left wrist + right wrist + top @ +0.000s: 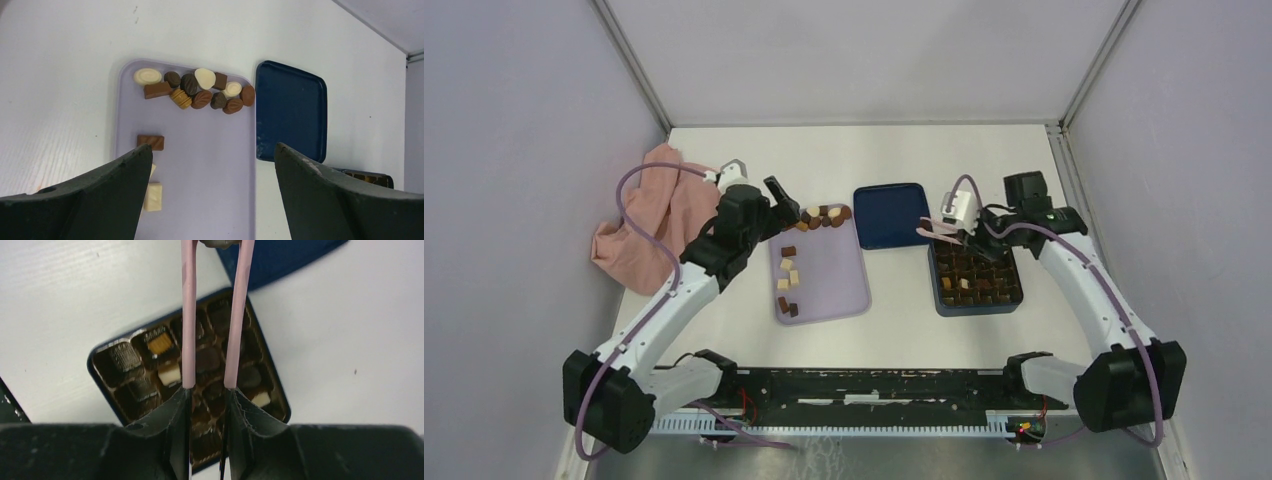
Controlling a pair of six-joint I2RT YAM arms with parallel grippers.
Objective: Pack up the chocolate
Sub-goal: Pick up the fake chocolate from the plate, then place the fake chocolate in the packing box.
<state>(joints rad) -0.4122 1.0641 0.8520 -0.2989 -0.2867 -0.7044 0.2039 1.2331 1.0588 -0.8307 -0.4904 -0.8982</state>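
Several pieces of chocolate, dark, mid brown and cream-white, cluster at the far end of the lilac tray. A few more lie along its left side. My left gripper hovers over the tray near its far left corner, open, with nothing between the fingers. My right gripper is shut on a pair of pink tongs over the dark blue box. Its brown compartments hold several pieces, among them a white one. The tongs' far ends run out of the wrist view.
The box's dark blue lid lies flat between the tray and the box. A pink cloth is bunched at the table's left edge. Grey walls close in on both sides and the back.
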